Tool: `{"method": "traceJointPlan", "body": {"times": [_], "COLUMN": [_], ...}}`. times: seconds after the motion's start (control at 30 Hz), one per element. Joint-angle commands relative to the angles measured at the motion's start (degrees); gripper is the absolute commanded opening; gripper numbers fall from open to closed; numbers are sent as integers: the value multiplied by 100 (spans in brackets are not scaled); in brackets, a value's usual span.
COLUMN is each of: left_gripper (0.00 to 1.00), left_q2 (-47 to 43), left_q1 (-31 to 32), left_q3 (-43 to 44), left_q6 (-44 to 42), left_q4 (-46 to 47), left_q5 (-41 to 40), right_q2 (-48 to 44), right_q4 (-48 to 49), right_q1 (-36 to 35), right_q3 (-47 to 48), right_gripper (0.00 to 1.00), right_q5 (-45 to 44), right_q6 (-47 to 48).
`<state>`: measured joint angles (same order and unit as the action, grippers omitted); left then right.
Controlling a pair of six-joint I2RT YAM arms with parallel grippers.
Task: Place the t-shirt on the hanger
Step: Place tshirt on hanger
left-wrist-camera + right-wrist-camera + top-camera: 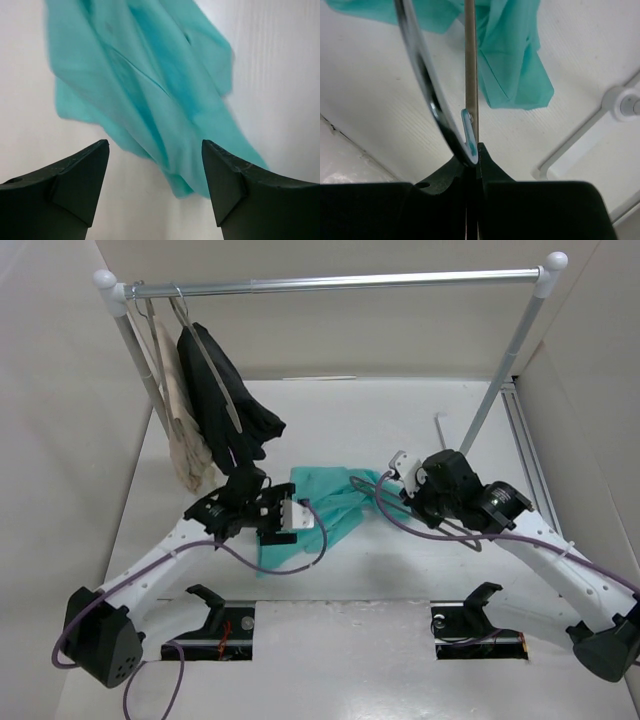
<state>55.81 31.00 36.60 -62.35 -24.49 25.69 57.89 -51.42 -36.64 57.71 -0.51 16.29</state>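
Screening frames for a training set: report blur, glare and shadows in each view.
Left wrist: the t-shirt is smeared and soft, while the left tool looks crisp. Right wrist: fairly sharp; on the hanger, the chrome hook shows white glare and dark reflections. Top external: even light, faint shadows, glints on the rail.

The top external camera looks down from above and behind the arm bases toward the far clothes rail (340, 282), taking in the whole table (400, 580). The left wrist camera looks closely past the left gripper (155, 145) onto the t-shirt (150, 90). The right wrist camera, closer still, sights along the hanger (471, 60) toward that t-shirt, which all three views share.
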Motion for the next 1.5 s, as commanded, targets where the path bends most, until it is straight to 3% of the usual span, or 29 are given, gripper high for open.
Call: {"method": "traceJointPlan", "body": {"times": [0.0, 0.13, 0.33, 0.5, 0.67, 0.73, 0.83, 0.87, 1.13, 1.23, 1.47], "left_gripper": [72, 72, 70, 51, 46, 34, 2, 0, 0, 0, 0], "left_q2": [447, 1071, 1818, 2372, 2645, 2645, 2786, 2786, 2839, 2891, 2891], "left_q1": [-15, 80, 494, 494, 494, 494, 494, 494, 442, 231, 178], "left_q3": [988, 1314, 1262, 1323, 1473, 1420, 1490, 1577, 2613, 2939, 3125], "left_q6": [1240, 2077, 1937, 2157, 1840, 1752, 1691, 1691, 2156, 2481, 2587], "left_q4": [699, 1525, 1912, 2211, 2080, 2019, 1878, 1826, 869, 806, 577], "left_q5": [1032, 1044, 376, -248, -503, -565, -565, -565, -215, -73, 120], "right_q2": [-14, 64, -31, -93, -93, -93, -23, 38, -49, -120, 353], "right_q4": [676, 800, 853, 853, 853, 853, 906, 853, 633, 633, 985], "right_q1": [-211, -212, -212, -159, -159, -107, -106, -106, -106, -168, -168], "right_q3": [380, 381, 249, 249, 249, 249, 249, 249, 249, 249, 178], "right_gripper": [0, 0, 0, 0, 0, 0, 0, 0, 0, 0, 0], "right_q5": [359, 360, 297, 236, 184, 183, 341, 411, 833, 623, 430], "right_q6": [216, 216, 278, 278, 330, 331, 550, 602, 1279, 1341, 1341]}}
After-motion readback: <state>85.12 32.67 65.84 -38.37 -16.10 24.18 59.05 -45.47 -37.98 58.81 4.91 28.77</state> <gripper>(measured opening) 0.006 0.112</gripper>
